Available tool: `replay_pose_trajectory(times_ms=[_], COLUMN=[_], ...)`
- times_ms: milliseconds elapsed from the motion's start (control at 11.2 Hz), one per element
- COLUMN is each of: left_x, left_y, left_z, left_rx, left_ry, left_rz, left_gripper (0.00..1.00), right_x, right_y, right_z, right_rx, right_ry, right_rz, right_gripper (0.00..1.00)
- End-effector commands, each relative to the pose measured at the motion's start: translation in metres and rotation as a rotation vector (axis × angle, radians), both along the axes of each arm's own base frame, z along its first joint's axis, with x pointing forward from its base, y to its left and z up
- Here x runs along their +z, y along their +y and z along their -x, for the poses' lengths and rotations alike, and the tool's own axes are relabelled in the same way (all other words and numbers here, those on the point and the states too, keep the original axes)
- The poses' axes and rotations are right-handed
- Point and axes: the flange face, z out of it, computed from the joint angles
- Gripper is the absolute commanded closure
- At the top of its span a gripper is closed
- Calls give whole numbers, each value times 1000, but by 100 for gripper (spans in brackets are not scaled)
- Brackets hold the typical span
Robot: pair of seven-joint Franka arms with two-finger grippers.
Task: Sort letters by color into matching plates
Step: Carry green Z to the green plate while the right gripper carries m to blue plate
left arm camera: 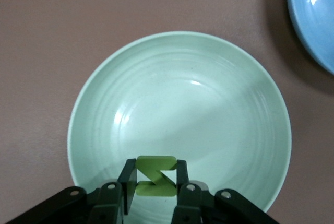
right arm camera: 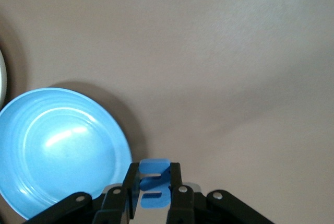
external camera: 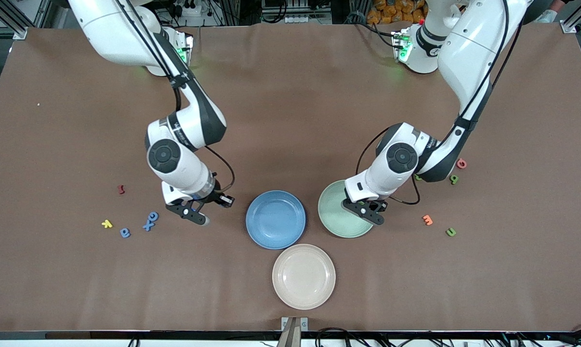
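Beige plate [external camera: 303, 276] bare; left tool [left arm camera: 155, 182] pinches green Z [left arm camera: 155, 176].

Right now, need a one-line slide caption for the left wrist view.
Left hand holds a green letter over the empty mint green plate; blue plate at the frame edge.

Green foam letter Z [left arm camera: 155, 182] between the left jaws; other letters unreadable.

Green Z [left arm camera: 155, 176] over mint plate [left arm camera: 104, 93], blue plate [external camera: 259, 231] empty
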Motion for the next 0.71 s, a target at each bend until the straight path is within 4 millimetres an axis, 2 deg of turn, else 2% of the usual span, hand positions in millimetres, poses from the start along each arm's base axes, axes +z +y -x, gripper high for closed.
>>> replay_pose_trajectory(times_ms=[0,178,356,444,533,622], left_x=[-13,-16,-15,-10,-5,5], left_y=[0,1,4,12,20,25], left_z=[-6,-6,-8,-13,-17,-21], left_rx=[26,29,16,-18,-20,-19], left_ry=[14,17,5,-31,-46,-62], left_rz=[-2,-2,-19,-56,-67,-68], left_gripper=[100,100,53,24,0,0], right_x=[-9,-8,-8,-9,-10,-10], right_y=[35,45,59,68,77,86], right_z=[-15,-20,-25,-27,-25,-22], right_rx=[-112,-133,-130,-124,-112,-92], right_ry=[-14,-26,-62,-96,-123,-144], right_rz=[-11,-26,-50,-73,-89,-102], right_gripper=[87,87,87,87,87,86])
